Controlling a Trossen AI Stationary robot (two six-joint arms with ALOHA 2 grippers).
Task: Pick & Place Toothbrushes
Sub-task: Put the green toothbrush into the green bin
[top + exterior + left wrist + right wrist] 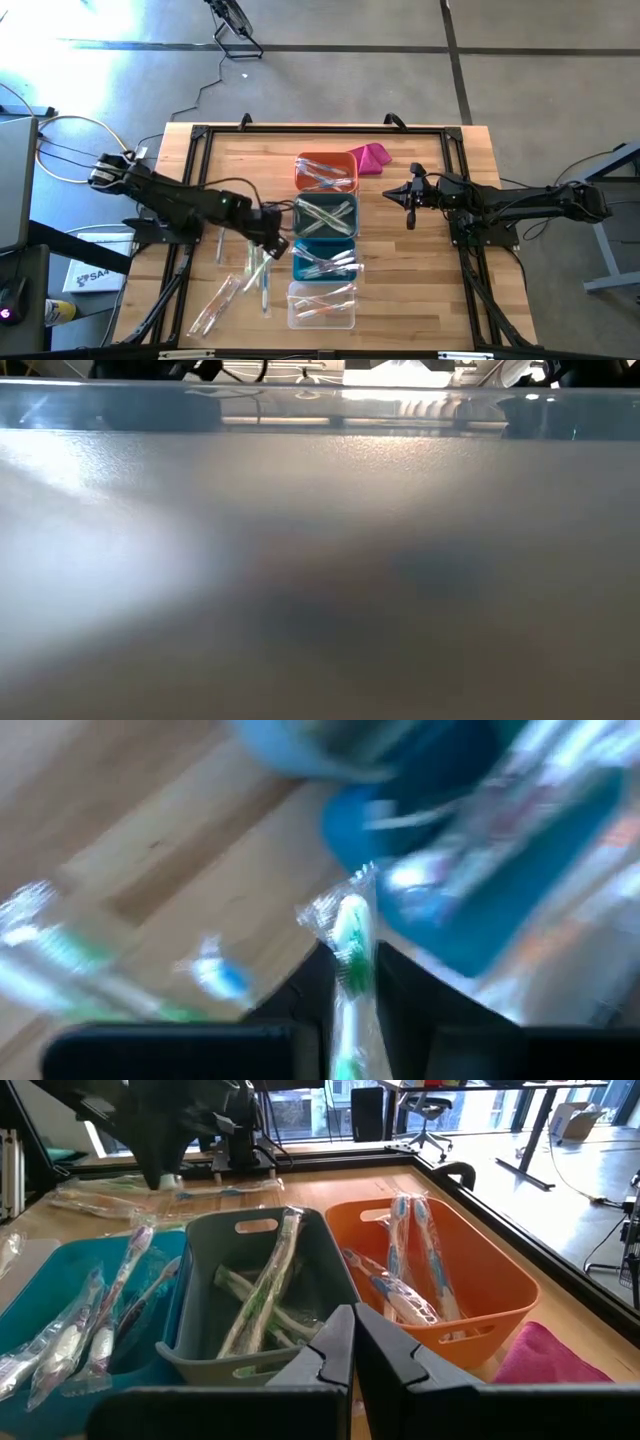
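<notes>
Toothbrushes (238, 285) are scattered loose on the table's left, others sorted by colour into bins. One green-tinted toothbrush (349, 955) is clamped in the left gripper (350, 982) beside the teal bin (470, 890), presumably for sorting. The right gripper (353, 1342) waits pressed together by the orange bin (470, 1270).

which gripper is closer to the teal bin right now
Left. The left gripper, shut on a green toothbrush, sits beside the teal bin; the right gripper waits farther off, nearer the orange bin.
</notes>
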